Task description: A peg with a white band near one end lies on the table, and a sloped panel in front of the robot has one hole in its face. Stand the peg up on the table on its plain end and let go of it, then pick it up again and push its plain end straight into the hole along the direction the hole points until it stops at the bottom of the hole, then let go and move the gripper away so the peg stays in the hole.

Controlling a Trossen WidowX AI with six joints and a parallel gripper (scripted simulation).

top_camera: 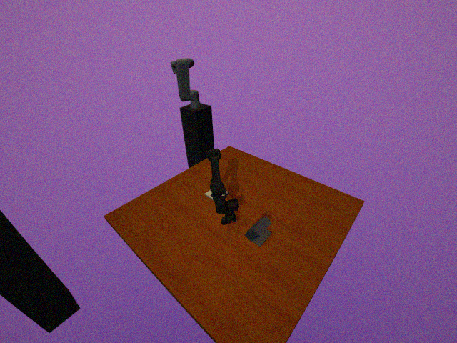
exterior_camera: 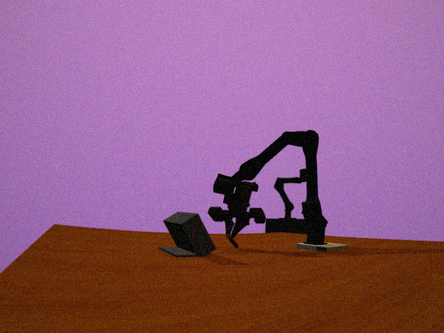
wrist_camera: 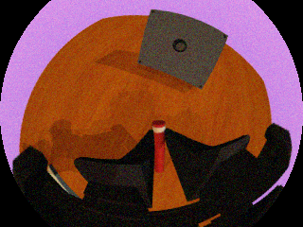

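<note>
The red peg point(exterior_camera: 234, 243) point(wrist_camera: 160, 158) is between the fingertips of my gripper point(exterior_camera: 229, 235) point(wrist_camera: 158, 132), which is shut on it. In the exterior view the peg slants, its lower end pointing down toward the arm's base and close to the table; whether it touches is not clear. In the wrist view its white band point(wrist_camera: 159, 129) is at the end toward the panel. The grey sloped panel point(exterior_camera: 197, 234) point(wrist_camera: 204, 61) stands apart from the gripper, with one empty round hole point(wrist_camera: 180, 45) in its face. The peg does not show clearly in the top view.
The panel's flat foot point(exterior_camera: 177, 252) rests on the brown table point(top_camera: 235, 266) point(exterior_camera: 215, 297). The arm's pale base plate point(exterior_camera: 335, 245) lies on the far side of the gripper from the panel. A second, grey arm point(top_camera: 183, 81) stands on a dark pedestal point(top_camera: 198, 128) beyond the table edge.
</note>
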